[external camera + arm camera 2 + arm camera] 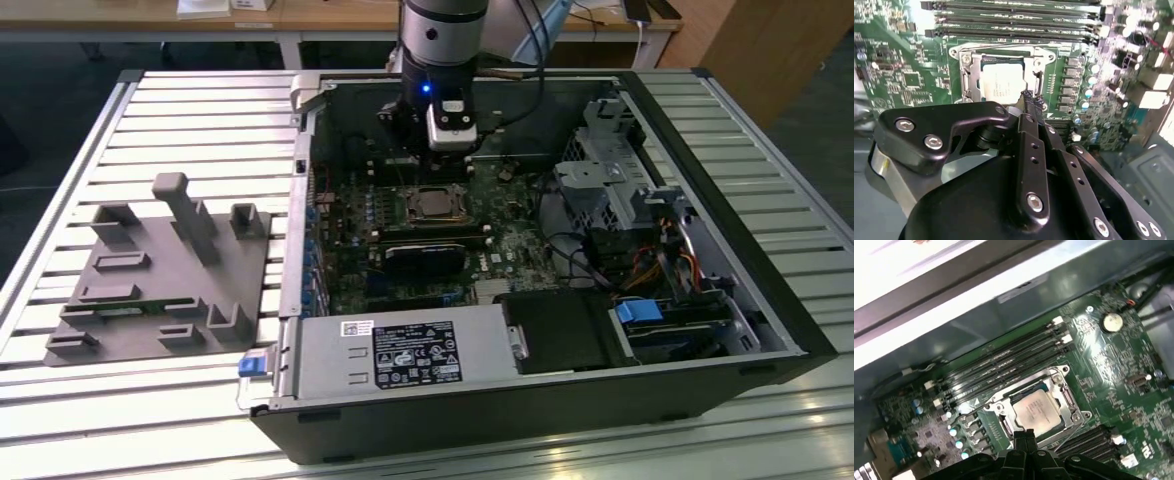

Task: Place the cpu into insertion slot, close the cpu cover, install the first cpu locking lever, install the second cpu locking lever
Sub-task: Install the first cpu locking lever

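The cpu is a silvery square chip lying flat in the insertion slot on the green board; it also shows in the first wrist view. The cpu cover, a thin metal frame, lies down around the chip. A thin wire lever runs along one side of the socket, and another bent wire lever stands at the side nearest my fingertips. My gripper hovers at that socket edge, shut with nothing between its fingers. Whether the tips touch the lever I cannot tell.
The open computer case lies on a slatted table. Long black memory slots run beside the socket. A black block, a labelled power supply and a drive cage crowd the case. A grey fixture sits at the exterior view's left.
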You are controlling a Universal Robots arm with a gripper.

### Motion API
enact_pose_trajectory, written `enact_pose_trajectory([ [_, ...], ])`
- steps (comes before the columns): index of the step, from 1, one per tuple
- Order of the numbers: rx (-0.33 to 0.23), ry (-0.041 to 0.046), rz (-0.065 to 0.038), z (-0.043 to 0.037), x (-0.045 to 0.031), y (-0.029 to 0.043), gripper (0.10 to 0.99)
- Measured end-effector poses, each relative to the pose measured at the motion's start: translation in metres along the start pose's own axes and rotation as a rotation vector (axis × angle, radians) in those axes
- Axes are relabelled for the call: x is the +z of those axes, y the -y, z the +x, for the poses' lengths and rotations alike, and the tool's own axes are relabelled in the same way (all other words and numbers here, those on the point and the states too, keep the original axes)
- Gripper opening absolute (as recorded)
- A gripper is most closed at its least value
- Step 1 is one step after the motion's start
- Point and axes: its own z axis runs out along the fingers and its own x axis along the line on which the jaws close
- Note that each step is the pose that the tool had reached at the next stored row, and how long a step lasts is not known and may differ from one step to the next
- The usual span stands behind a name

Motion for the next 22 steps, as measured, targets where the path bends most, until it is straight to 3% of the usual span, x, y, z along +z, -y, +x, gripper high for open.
enact_pose_trajectory([
  [12,-0.2,0.0023,0.006,0.0,0.001,-0.0001,0.106],
  [19,-0.21,0.0137,0.002,0.009,0.0022,0.0039,0.106],
  [22,-0.211,0.0267,-0.003,0.0182,0.0026,0.0084,0.106],
])
